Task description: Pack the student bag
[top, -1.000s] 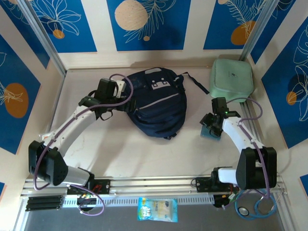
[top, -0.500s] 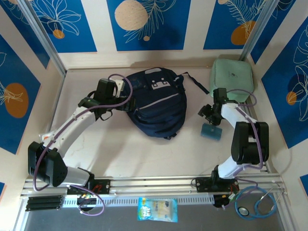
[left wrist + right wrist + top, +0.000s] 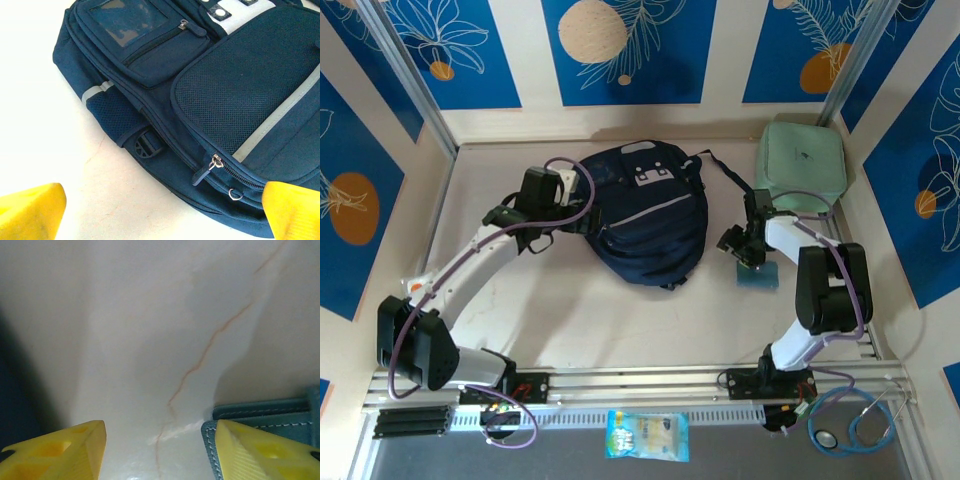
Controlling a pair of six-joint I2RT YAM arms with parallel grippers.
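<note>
- The student bag (image 3: pixel 645 215) lies flat on the desk (image 3: pixel 570 320), at centre toward the far side, front pockets facing up
- The left fingers (image 3: pixel 572 211) sit at the bag's left edge in the top external view
- In the left wrist view the left fingers (image 3: pixel 30 210) are spread wide with nothing between them; one yellow tip is over the bare desk, the other over the bag's (image 3: pixel 225 90) lower edge
- Between those tips, a zip pull (image 3: pixel 210 167) hangs at the corner of the mesh front pocket; a black buckle (image 3: pixel 147 145) sits on the side seam, and a clear window pocket (image 3: pixel 127 20) lies farther up
- The right fingers (image 3: pixel 735 240) are low over the desk, to the right of the bag and apart from it
- In the right wrist view the right fingers (image 3: pixel 65 450) are released and hold nothing; bare desk lies between the tips
- A teal stitched pouch (image 3: pixel 760 275) lies on the desk just beside the right fingers; its corner (image 3: pixel 270 412) is under one yellow tip
- A pale green case (image 3: pixel 801 165) rests in the far right corner, well apart from the bag
- A snack packet (image 3: pixel 647 435) and a stethoscope (image 3: pixel 850 425) lie in front of the arm bases
</note>
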